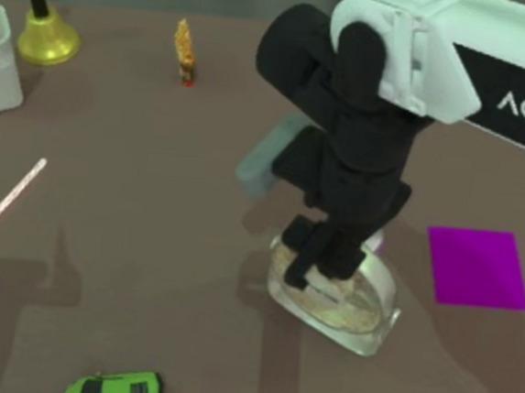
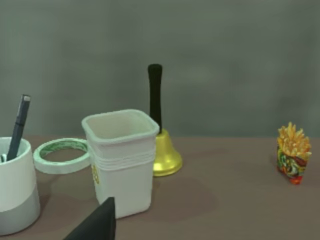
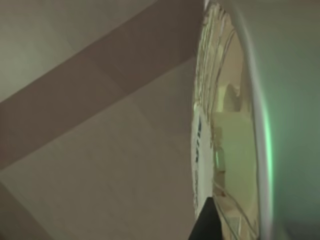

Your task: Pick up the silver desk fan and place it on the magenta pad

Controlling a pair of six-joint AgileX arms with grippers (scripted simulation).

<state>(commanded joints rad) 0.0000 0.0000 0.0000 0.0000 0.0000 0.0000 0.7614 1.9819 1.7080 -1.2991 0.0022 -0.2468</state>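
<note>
I saw the silver desk fan (image 1: pixel 345 305) against the brown bench (image 1: pixel 148 242), a little right of the middle in the top view, its round shiny rim and beige-gold centre showing beneath my arm. My right gripper (image 1: pixel 316 266) was down on the fan from above, its dark fingers at the upper part of the grille; I could not tell whether they were closed on it or only touching. In the right wrist view the fan (image 3: pixel 225 130) filled one side very close, curved rim and gold face beside a dark fingertip (image 3: pixel 206 222). The magenta pad (image 1: pixel 477 267) lay flat on the bench just to the right of the fan, apart from it and bare. My left arm was parked at the left edge of the bench, and only a dark tip of its gripper (image 2: pixel 95 222) showed in the left wrist view. Farther off at the back left stood a white cup (image 2: pixel 122 160), a gold bell (image 2: pixel 162 150) with a black handle, and a small box of fries (image 1: pixel 184 54). A green toy car (image 1: pixel 115 389) sat at the front edge.
</note>
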